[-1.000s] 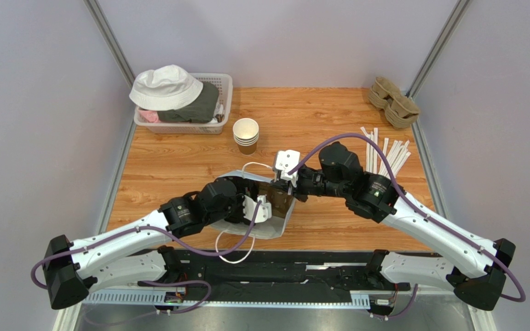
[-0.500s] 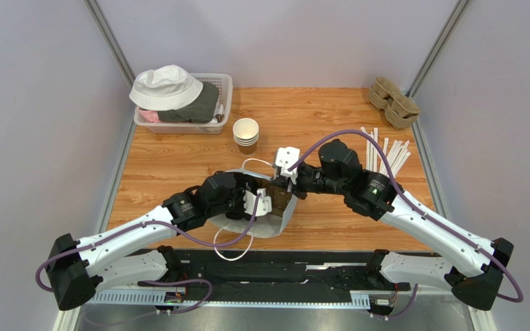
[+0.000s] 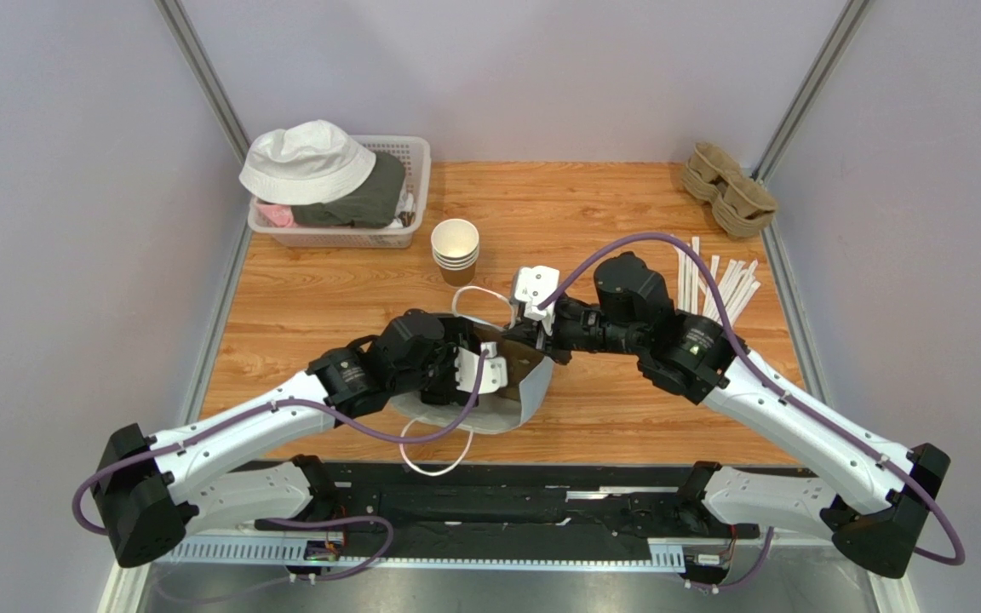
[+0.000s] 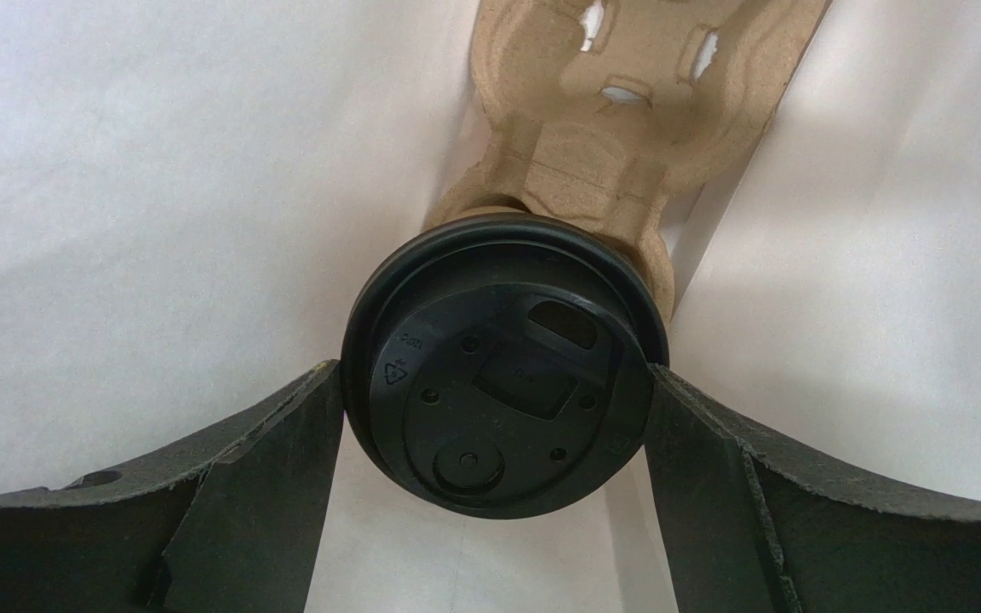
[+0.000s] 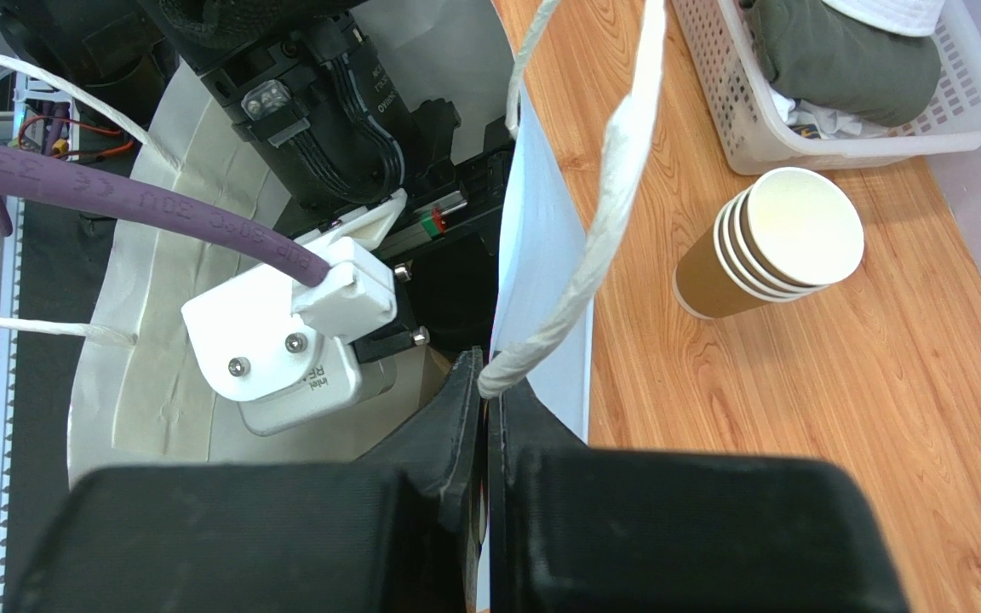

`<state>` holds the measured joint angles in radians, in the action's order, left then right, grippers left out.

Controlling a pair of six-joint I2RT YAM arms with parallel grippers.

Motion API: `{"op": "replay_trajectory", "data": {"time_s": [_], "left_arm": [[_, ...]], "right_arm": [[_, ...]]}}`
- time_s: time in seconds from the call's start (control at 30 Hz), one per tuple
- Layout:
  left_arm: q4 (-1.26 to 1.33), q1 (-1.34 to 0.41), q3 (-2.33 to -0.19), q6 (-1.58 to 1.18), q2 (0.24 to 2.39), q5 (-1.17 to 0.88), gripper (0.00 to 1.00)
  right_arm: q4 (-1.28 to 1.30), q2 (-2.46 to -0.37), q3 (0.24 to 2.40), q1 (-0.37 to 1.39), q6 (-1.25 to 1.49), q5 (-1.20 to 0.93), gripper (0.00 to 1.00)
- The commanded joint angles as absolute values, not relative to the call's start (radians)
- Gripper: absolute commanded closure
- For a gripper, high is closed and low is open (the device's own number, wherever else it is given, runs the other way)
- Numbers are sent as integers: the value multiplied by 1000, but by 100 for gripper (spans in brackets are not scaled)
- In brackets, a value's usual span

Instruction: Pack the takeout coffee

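**Cup going into the bag's carrier**

Wood-grain bench, grey walls around it; the work sits at the middle of the near edge. Inside the white paper bag (image 4: 138,192) the left gripper (image 4: 493,428) is clamped on the takeout coffee (image 4: 509,339), one finger against each side of its black lid. The cup's base sits at a socket of the pulp cup carrier (image 4: 624,115) lying in the bag; whether it is fully seated is hidden by the lid.

The right gripper (image 5: 484,402) is pinched together on the bag's far rim, beside the cord handle (image 5: 611,192), holding the mouth open.

This looks like the placing step, nearly done. Next would be pressing the cup home, parting the left fingers and lifting straight out without dragging the lid or the bag wall.

Only a moulded recycling triangle shows on the lid; other marks are too small to read.

Elsewhere: a stack of paper cups (image 3: 455,249) beyond the bag, and a basket (image 3: 419,160) at the far left corner.
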<state>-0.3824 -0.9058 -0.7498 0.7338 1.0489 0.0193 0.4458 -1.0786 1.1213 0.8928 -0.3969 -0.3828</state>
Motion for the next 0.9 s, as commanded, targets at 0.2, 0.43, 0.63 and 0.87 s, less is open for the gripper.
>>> {"op": "replay_trajectory", "data": {"time_s": [0.2,0.43,0.63,0.87], "left_arm": [[-561,-882,-862,632,1091,20,100],[-558,-884,-865,646,1042,14,100],[-535,-894,-842,676,1020,8,100],[-485,-939,-770,719,966,63,100]], "right_arm": [[393,-1058,1106,888,-439,-448,100],[394,-1062,1109,885,-454,-446,100],[391,-1068,1112,885,-476,-451,100],[387,-1072,1114,885,-508,-457,100]]}}
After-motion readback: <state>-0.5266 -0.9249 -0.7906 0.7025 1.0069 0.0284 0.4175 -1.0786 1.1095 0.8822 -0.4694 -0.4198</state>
